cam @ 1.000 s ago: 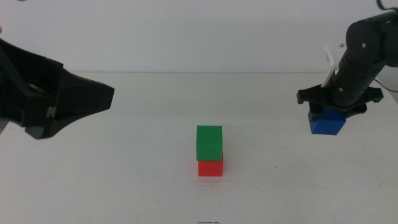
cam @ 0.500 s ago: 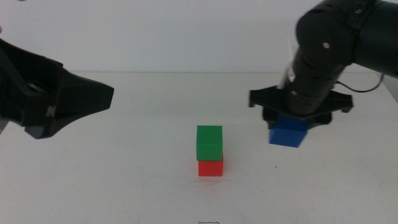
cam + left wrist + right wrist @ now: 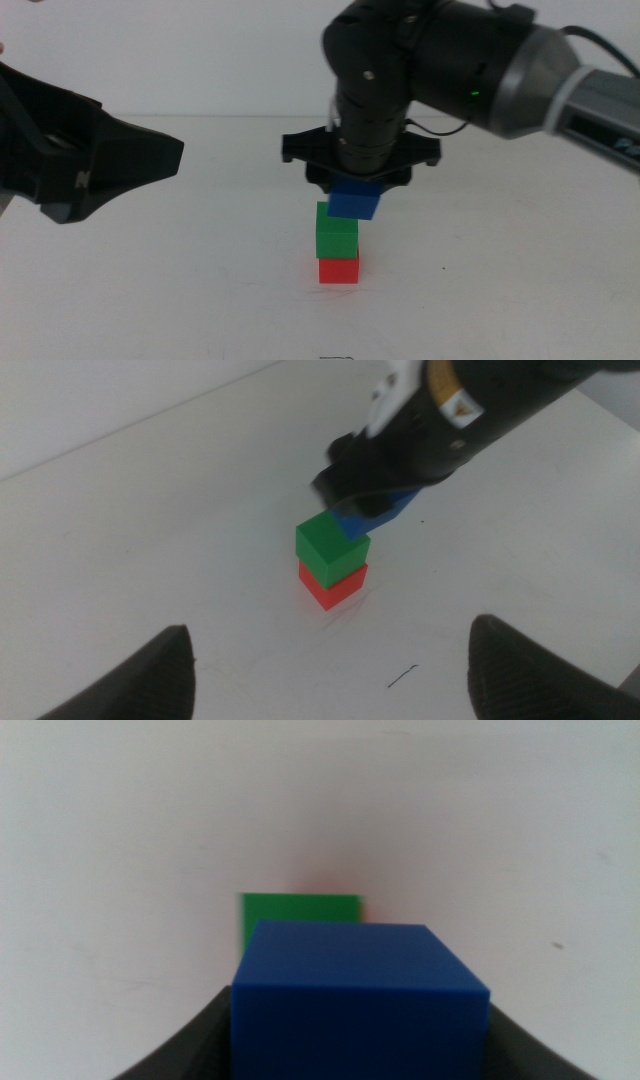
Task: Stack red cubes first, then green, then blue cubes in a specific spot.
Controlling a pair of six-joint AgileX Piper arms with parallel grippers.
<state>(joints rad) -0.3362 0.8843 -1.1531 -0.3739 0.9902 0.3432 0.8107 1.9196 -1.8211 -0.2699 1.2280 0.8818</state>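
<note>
The blue cube hangs in the air just above the green cube, offset slightly toward the right arm's side and a little beyond it, so it is not yet square over the stack. Whether its lower edge touches the green top cannot be told from the middle view; the left wrist view suggests it sits partly past the green cube's far edge. The green cube rests on the red cube, and the two are fairly well aligned, which forms the base for the last piece. The red cube stands on the white table, marking the stacking spot.

The right gripper is clamped on the blue cube, jaws pressed against its two side faces; the right wrist view shows the cube filling the space between them with green visible beyond. This side grip leaves the underside free for setting down. The right arm reaches in from the right with its wrist pointing down at a slant over the stack.

The left gripper waits off to the left, raised clear of the stack, its jaws spread wide with nothing between them.

Judgement: a small sideways correction seems needed before lowering.
</note>
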